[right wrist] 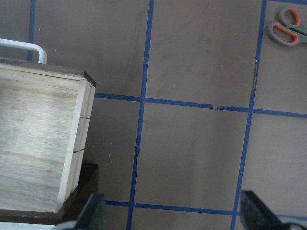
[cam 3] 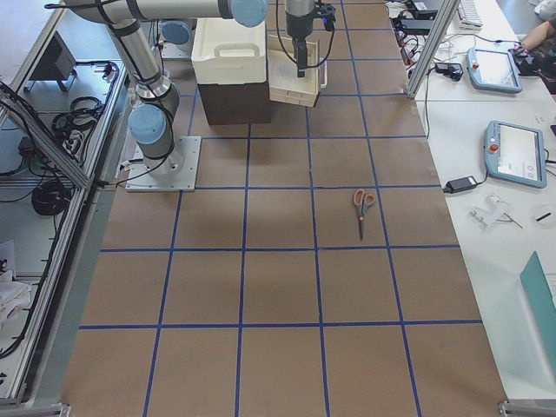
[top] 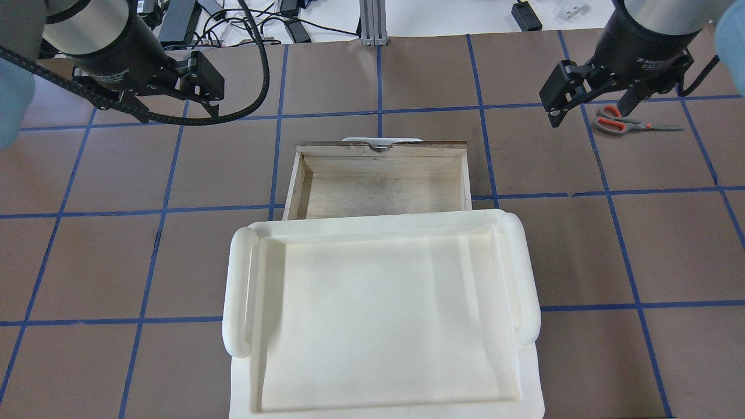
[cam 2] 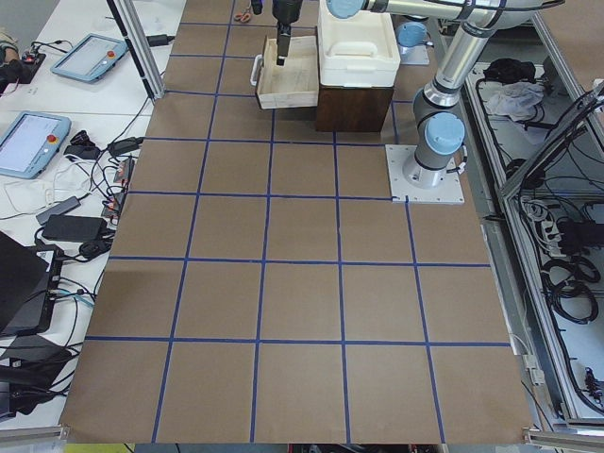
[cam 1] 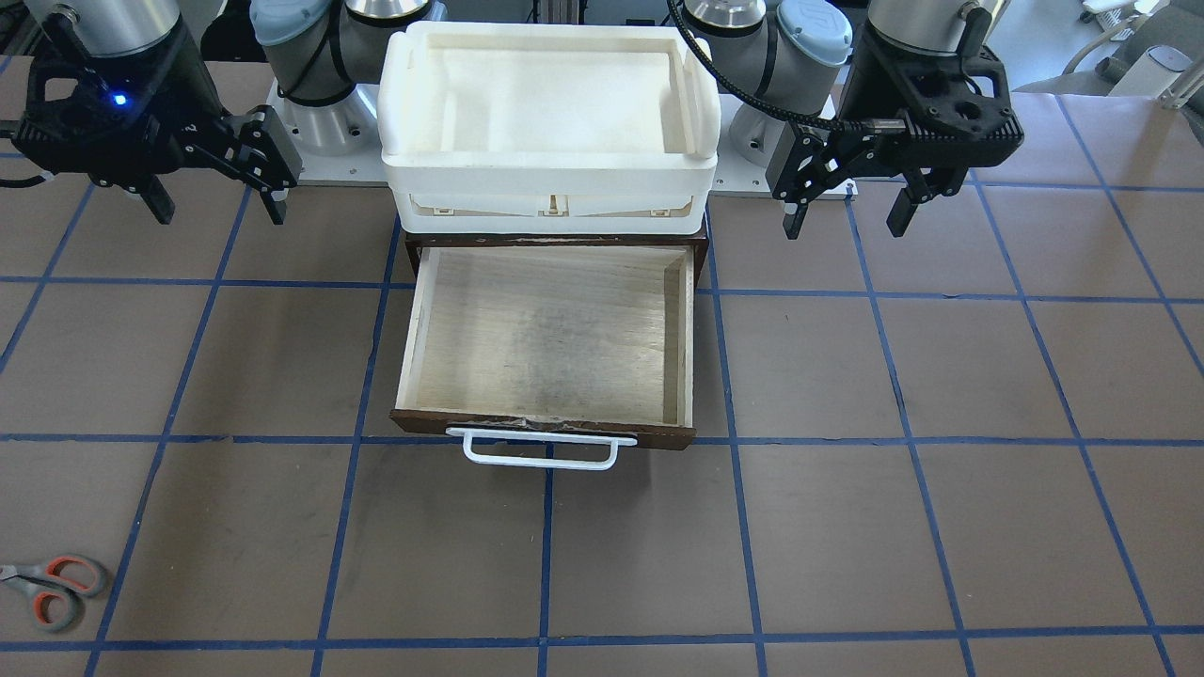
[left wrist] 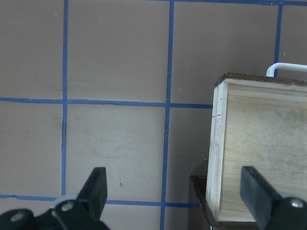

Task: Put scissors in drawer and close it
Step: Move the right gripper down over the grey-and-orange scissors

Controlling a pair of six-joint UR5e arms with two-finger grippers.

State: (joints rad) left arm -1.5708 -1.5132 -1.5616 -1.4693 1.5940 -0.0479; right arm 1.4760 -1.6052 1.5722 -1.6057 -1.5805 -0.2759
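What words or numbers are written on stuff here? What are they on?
Nothing can be read for sure.
White print just above the right gripper, overhead view: too blurred to read.
Faint print just above the left gripper, overhead view: too blurred to read.
Screen of the pendant: too small to read.
The scissors, drawer and white tray: no writing shows.

white foam tray with rolled side handles, on dark brown wooden cabinet | brown table gridded with blue tape | blue-edged touchscreen tablet on white side bench
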